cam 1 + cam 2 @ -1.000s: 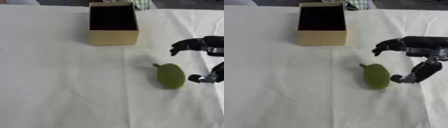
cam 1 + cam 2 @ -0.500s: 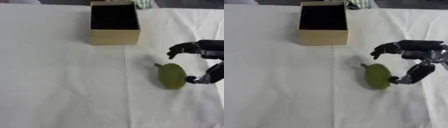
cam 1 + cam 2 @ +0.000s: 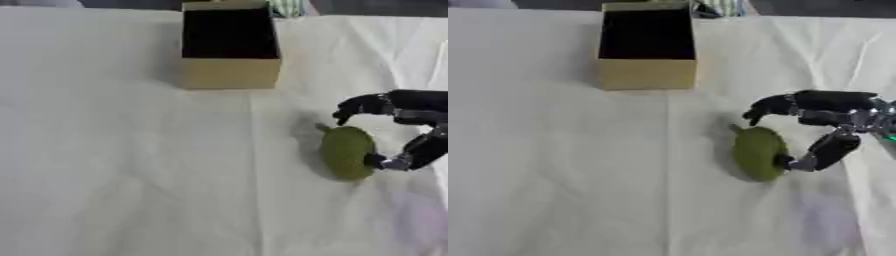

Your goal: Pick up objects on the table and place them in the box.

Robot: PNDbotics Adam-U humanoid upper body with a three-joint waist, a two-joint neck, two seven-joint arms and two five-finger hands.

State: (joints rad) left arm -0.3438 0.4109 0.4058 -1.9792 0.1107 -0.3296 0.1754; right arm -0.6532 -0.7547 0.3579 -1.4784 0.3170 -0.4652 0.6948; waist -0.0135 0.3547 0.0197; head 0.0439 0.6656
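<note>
A green oval fruit (image 3: 756, 152) with a short stem lies on the white cloth, right of centre. My right hand (image 3: 833, 107) comes in from the right edge and straddles it. The curved fingers (image 3: 765, 107) arch over the fruit's far end, just short of it, and the thumb (image 3: 820, 155) touches its right side. The hand is open, with a wide gap between thumb and fingers. An open tan cardboard box (image 3: 647, 75) with a dark inside stands at the far middle of the table. My left hand shows in neither view.
A white cloth (image 3: 114, 165) with creases covers the table; its left half holds nothing. Something striped green and white (image 3: 721, 7) lies just behind the box at the far edge.
My right hand has moved left and down toward the fruit. The thumb tip now rests against its right side, and the fingers have come closer over its far end. The fruit has shifted slightly to the right.
</note>
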